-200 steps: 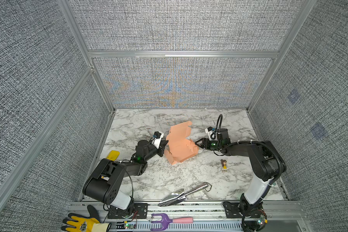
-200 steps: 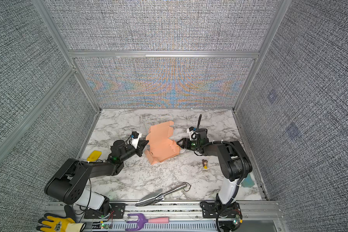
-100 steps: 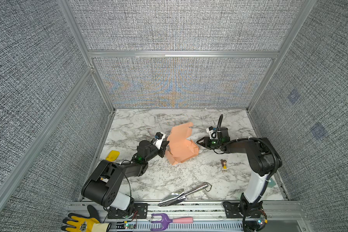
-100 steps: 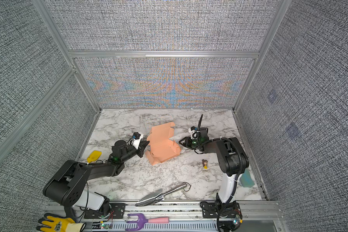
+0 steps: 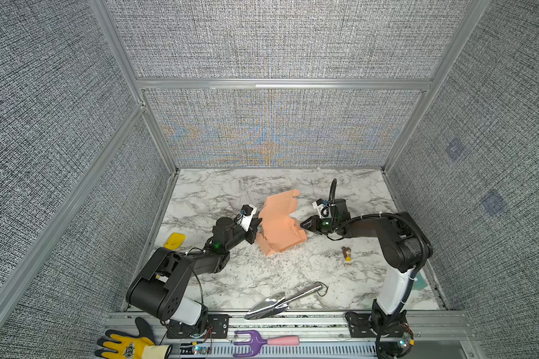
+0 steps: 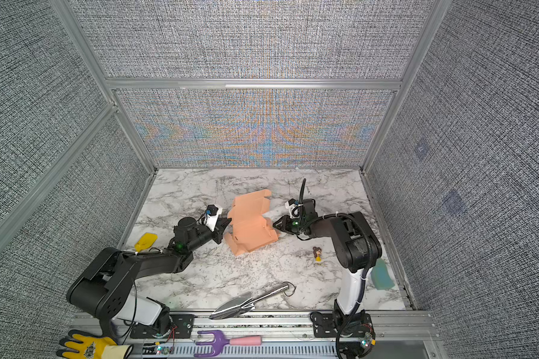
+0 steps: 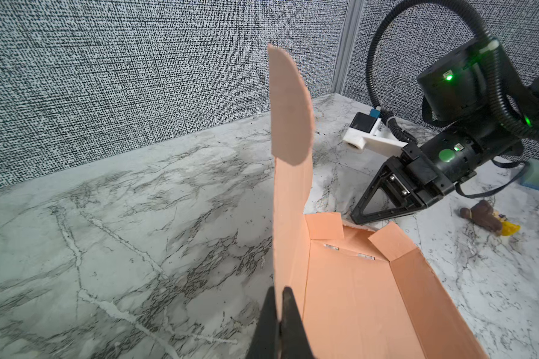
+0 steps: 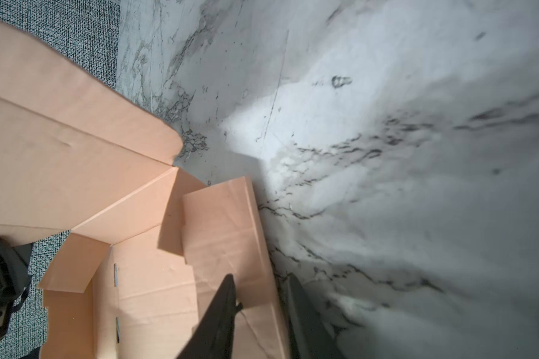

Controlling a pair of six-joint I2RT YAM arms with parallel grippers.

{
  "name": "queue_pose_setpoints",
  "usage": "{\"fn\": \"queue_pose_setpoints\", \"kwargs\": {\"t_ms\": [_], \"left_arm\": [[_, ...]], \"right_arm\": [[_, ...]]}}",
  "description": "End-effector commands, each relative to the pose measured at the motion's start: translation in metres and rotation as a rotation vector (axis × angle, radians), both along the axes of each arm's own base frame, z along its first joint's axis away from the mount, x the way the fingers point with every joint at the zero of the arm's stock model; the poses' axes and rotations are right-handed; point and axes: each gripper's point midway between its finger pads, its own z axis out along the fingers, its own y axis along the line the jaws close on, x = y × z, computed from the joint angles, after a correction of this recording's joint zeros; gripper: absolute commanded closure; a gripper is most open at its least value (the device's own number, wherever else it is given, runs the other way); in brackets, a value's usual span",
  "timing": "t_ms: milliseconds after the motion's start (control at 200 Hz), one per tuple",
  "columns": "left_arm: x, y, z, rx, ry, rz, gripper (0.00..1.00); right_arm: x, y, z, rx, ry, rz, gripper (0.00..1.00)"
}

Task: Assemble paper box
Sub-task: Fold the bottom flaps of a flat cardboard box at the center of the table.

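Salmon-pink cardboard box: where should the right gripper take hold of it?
The salmon-pink cardboard box offers a thin raised side flap facing the right gripper: come from that arm's side, jaws astride its free edge. The left gripper pinches an upright panel at the other end.

Pretty plain cell: grey woven wall panels (image 5: 277, 40) at 9, 12 and 3 o'clock, held in aluminium frame posts (image 5: 156, 130). The floor is a white marble-look tabletop (image 5: 218, 192) with dark veins, with a slotted metal rail (image 5: 339, 350) along 6 o'clock. Lighting looks soft and even.
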Motion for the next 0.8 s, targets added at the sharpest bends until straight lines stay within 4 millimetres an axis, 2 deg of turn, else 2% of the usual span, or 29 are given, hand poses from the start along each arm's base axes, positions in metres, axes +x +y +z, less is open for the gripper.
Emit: {"fn": "queue_pose_setpoints", "kwargs": {"t_ms": [0, 205, 395, 795], "left_arm": [[0.0, 0.0, 0.0, 0.004, -0.004, 0.001, 1.0], [-0.001, 0.0, 0.0, 0.002, -0.01, 0.001, 1.0], [-0.001, 0.0, 0.002, 0.0, -0.014, 0.001, 1.0], [-0.001, 0.0, 0.005, 0.0, -0.017, 0.005, 1.0]], "right_arm": [[-0.005, 0.009, 0.006, 0.033, 0.003, 0.028, 0.7], [-0.009, 0.021, 0.016, 0.15, 0.01, 0.032, 0.69], [-0.014, 0.024, 0.022, 0.223, 0.016, 0.027, 0.55], [-0.007, 0.019, 0.049, 0.433, -0.005, -0.008, 0.44]]}}
